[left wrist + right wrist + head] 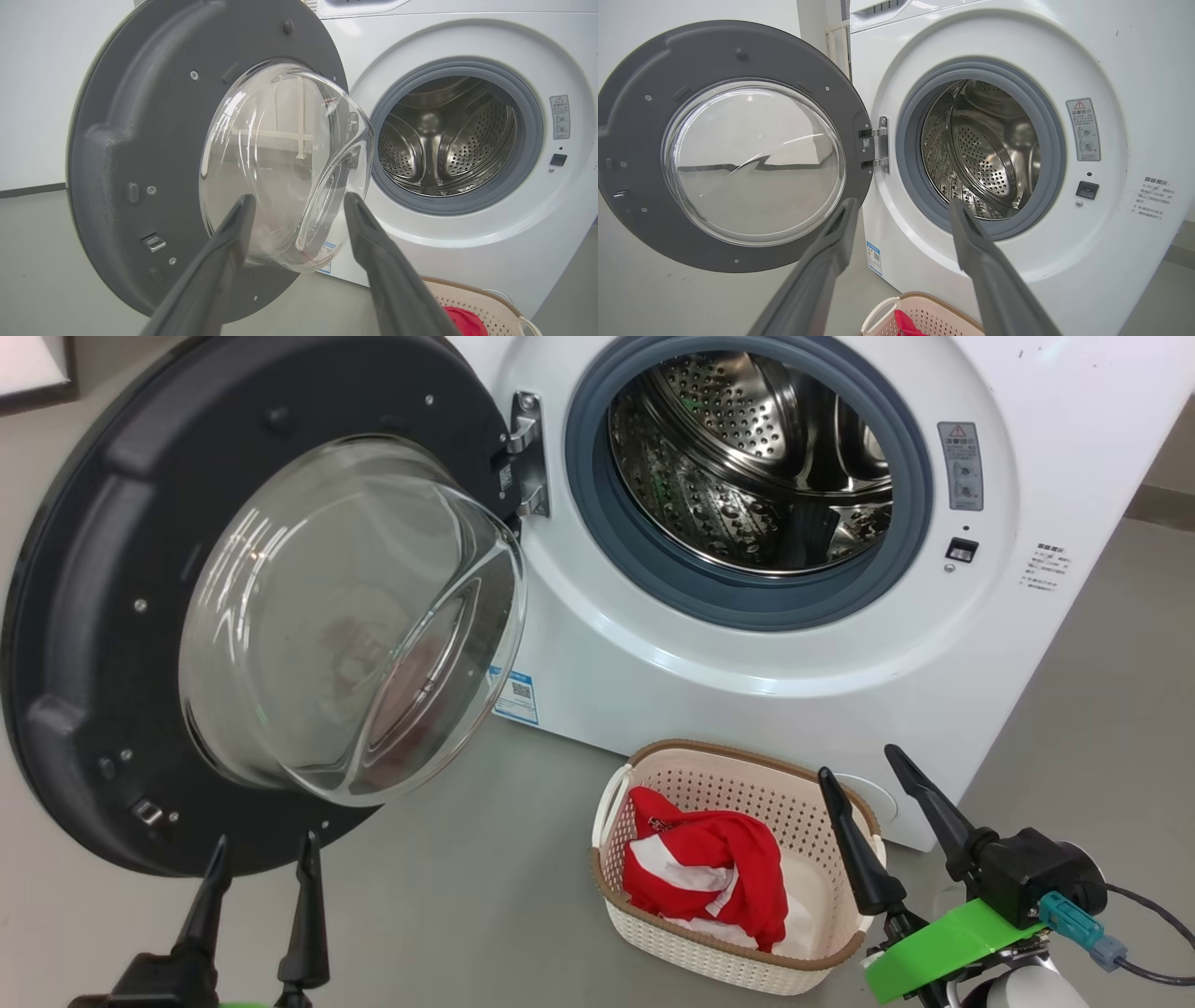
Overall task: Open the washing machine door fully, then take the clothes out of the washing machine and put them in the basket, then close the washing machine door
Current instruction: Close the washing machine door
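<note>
The left tool [263, 847] hangs released and empty, its two long dark fingers spread with nothing between them, just below the lower rim of the large, round, black-rimmed washing machine door [84, 644]. In the left wrist view those fingers frame the door's bulging clear glass bowl, which suggests this arm is lined up to deal with the door rather than with any garment. The right tool [859, 763] is likewise spread wide and carries nothing. It hovers over the far corner of the small cream-white perforated plastic basket [728, 963], a sensible place for a tool that has no load to carry. The bright red clothes [709, 877] with white stripes lie bunched inside the basket, which stands on the grey floor [467, 887] close against the front of the big white front-loading washing machine [653, 672], so the carry from opening to basket is short. The perforated steel drum [747, 457] shows only bare metal inside its grey rubber gasket [597, 513], and the door is swung far out on its metal hinge [527, 453]. Unloading looks done, and closing the door appears to be what remains.
</note>
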Tool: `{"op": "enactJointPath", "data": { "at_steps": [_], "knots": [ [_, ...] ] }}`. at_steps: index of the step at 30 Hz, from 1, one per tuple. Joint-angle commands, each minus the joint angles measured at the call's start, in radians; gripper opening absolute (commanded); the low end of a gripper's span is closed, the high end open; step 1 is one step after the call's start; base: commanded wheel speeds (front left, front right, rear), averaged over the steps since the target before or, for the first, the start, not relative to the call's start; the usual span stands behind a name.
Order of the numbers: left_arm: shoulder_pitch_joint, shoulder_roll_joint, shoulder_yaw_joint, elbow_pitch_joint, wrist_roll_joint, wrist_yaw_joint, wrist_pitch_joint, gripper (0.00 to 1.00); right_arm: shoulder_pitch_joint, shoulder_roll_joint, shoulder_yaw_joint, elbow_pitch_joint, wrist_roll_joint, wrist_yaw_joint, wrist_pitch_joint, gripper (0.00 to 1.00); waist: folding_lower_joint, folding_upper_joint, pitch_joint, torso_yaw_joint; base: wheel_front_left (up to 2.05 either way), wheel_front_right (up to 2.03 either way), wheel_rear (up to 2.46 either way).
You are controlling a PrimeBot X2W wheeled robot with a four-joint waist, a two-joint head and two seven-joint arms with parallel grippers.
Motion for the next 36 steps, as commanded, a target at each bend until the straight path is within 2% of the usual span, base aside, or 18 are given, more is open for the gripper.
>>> {"op": "enactJointPath", "data": {
  "at_steps": [1, 17, 18, 19, 20, 30, 36],
  "knots": [
    [-0.005, 0.015, 0.034, -0.030, 0.005, 0.009, -0.009, 1.00, -0.023, 0.000, 0.024, -0.028, 0.017, 0.006, -0.006, 1.00, 0.0000, 0.0000, -0.003, 0.009, 0.00, 0.00, 0.00],
    [-0.003, 0.018, 0.034, -0.050, 0.015, 0.036, -0.009, 1.00, -0.018, -0.004, 0.020, -0.022, 0.023, 0.006, -0.006, 1.00, 0.0000, 0.0000, -0.001, 0.005, 0.00, 0.00, 0.00],
    [-0.005, 0.020, 0.033, -0.053, 0.018, 0.037, -0.009, 0.73, -0.018, -0.004, 0.018, -0.021, 0.024, 0.006, -0.006, 1.00, 0.0000, 0.0000, -0.001, 0.004, 0.00, 0.00, 0.00],
    [-0.008, 0.025, 0.033, -0.058, 0.026, 0.041, -0.009, 0.28, -0.019, -0.004, 0.018, -0.021, 0.024, 0.006, -0.006, 1.00, 0.0000, 0.0000, 0.000, 0.003, 0.00, 0.00, 0.00],
    [-0.013, 0.030, 0.033, -0.065, 0.034, 0.046, -0.009, 0.00, -0.020, -0.003, 0.017, -0.020, 0.024, 0.006, -0.006, 1.00, 0.0000, 0.0000, 0.000, 0.002, 0.00, 0.00, 0.00],
    [-0.135, 0.131, 0.108, -0.157, 0.076, 0.104, -0.001, 0.00, -0.020, -0.007, 0.015, -0.011, 0.022, 0.006, -0.006, 1.00, 0.0000, 0.0000, 0.009, -0.027, 0.00, 0.00, 0.00],
    [-0.262, 0.198, 0.183, -0.159, 0.041, 0.123, 0.031, 0.00, -0.026, -0.014, 0.014, -0.007, 0.018, 0.006, -0.006, 1.00, 0.0000, 0.0000, 0.011, -0.048, 0.00, 0.00, 0.00]
  ]
}}
